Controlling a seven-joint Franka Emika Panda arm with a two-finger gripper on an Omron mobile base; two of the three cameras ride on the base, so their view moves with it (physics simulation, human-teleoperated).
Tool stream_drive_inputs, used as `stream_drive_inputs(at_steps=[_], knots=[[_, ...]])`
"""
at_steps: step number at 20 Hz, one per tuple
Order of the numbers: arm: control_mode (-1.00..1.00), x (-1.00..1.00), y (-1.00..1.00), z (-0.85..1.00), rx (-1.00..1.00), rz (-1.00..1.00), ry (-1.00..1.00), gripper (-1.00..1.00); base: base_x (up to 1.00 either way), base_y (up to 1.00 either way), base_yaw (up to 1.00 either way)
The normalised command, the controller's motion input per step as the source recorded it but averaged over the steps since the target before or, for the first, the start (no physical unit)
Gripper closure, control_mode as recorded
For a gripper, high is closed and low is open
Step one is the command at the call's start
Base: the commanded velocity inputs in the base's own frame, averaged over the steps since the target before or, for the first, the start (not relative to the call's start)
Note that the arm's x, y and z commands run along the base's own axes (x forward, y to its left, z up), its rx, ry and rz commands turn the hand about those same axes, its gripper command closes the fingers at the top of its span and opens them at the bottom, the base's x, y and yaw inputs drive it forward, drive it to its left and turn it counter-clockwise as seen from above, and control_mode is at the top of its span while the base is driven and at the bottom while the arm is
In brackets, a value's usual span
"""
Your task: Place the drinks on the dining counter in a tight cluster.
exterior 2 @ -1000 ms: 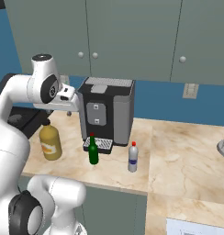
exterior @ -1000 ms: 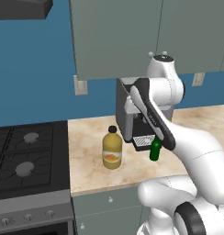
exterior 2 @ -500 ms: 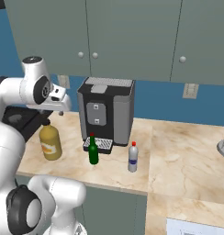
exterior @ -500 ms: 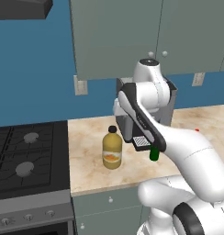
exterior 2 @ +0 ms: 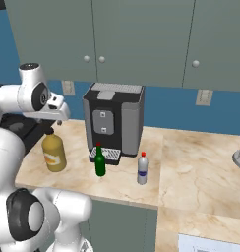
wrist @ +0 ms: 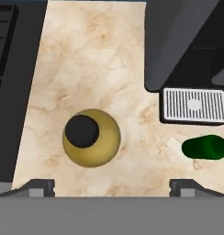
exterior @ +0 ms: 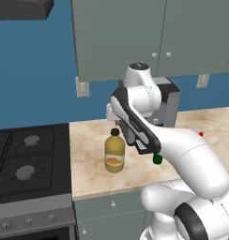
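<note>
Claw (wrist: 111, 188) wide above squat amber-yellow bottle (wrist: 91, 137), black cap.

I count three bottles on the kitchen counter (exterior 2: 191, 162): one squat amber bottle (exterior 2: 53, 153) at about nine o'clock of the group, one slim dark green bottle (exterior 2: 100, 160) in the middle, and one small silver-white bottle (exterior 2: 142, 169) at three o'clock. Behind them at twelve o'clock stands one coffee machine (exterior 2: 113, 122) with one drip tray (wrist: 194, 105). To nine o'clock I see one stove (exterior: 27, 164) with two burners (exterior: 25, 172) showing, plus two wall outlets (exterior 2: 204, 97).
</note>
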Motion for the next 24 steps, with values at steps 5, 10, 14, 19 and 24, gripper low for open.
stream_drive_inputs(at_steps=[5,10,14,19,24], knots=[[-1.0,0.05,0.29,-0.13,0.0,0.0,0.02,-1.0,0.0,0.0,0.0],[-1.0,0.04,0.23,-0.14,0.0,0.0,0.0,-1.0,0.0,0.0,0.0],[-1.0,0.22,0.11,-0.21,0.0,0.0,0.0,-1.0,0.0,0.0,0.0],[-1.0,0.17,0.0,-0.2,0.0,0.0,0.0,-1.0,0.0,0.0,0.0],[-1.0,0.11,0.0,-0.19,0.0,0.0,0.0,-1.0,0.0,0.0,0.0]])
